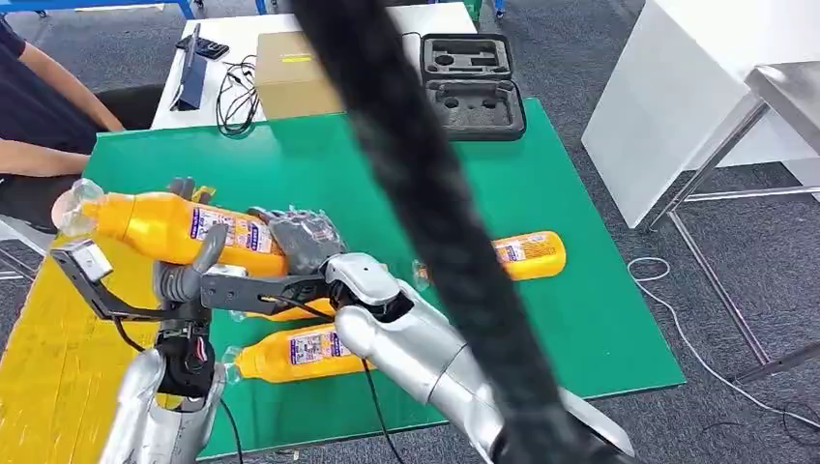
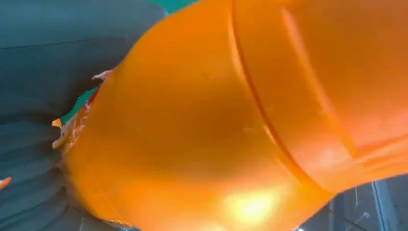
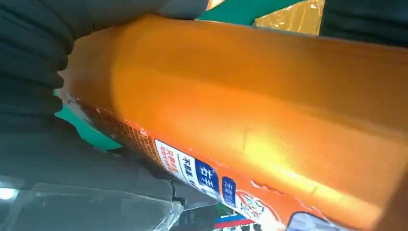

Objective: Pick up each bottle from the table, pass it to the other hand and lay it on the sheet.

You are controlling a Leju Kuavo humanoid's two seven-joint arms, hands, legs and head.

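Both hands (image 1: pixel 242 253) grip bottle (image 1: pixel 164 224).

Held bottle (image 1: pixel 164 224) sits left of centre in the head view, between left hand (image 1: pixel 198 261) and right hand (image 1: pixel 305 240), above the sheet (image 1: pixel 53 367) at lower left. Three bottles lie on the table: one (image 1: pixel 300 353) lower centre, one just behind it, partly hidden, one (image 1: pixel 527 255) right of centre. Box (image 1: pixel 290 72) and open case (image 1: pixel 472 85) at the top, behind the table (image 1: pixel 580 329).

A white table (image 1: pixel 425 21) stands on grey carpet (image 1: pixel 600 58) and serves as the landmark. On it lie a cardboard box (image 1: pixel 290 72), an open black foam case (image 1: pixel 471 82) and tangled black cables (image 1: pixel 235 97). To its right stands a white cabinet (image 1: pixel 667 97) with a metal-framed stand (image 1: pixel 745 164) just beside it.
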